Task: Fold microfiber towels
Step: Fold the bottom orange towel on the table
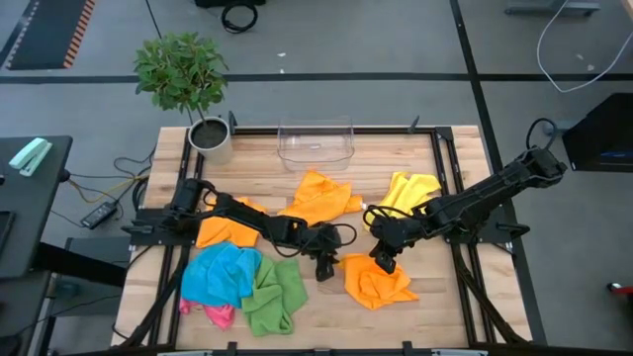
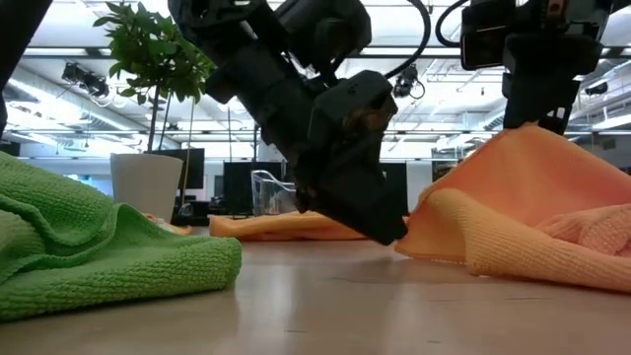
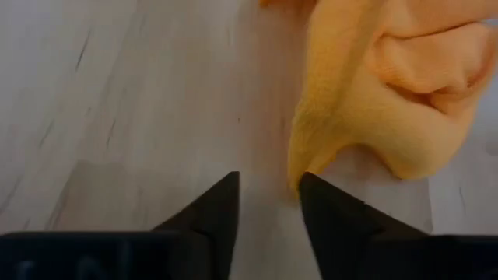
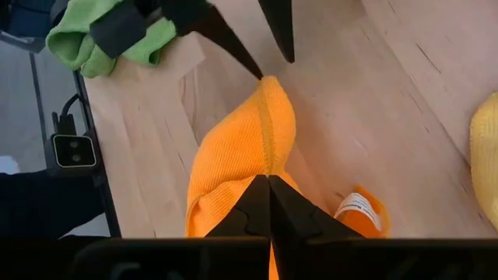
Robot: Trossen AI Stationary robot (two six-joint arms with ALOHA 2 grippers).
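Wooden slats form the surface (image 1: 455, 307), where an orange microfiber towel (image 1: 376, 282) lies near-centre, its white label (image 4: 356, 208) unreadable. Right claw (image 4: 268, 180) pinches this towel shut. Left claw (image 3: 268, 183), parted narrowly, touches its corner, holding nothing.

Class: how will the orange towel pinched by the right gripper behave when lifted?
The orange towel will probably droop: it already creases below the right gripper. Probably light, since one pinch tents it. Its nubby weave should resist slipping.

Fuzzy matt orange cloth (image 4: 241, 155) lies on the smooth pale wood table (image 4: 373, 93).
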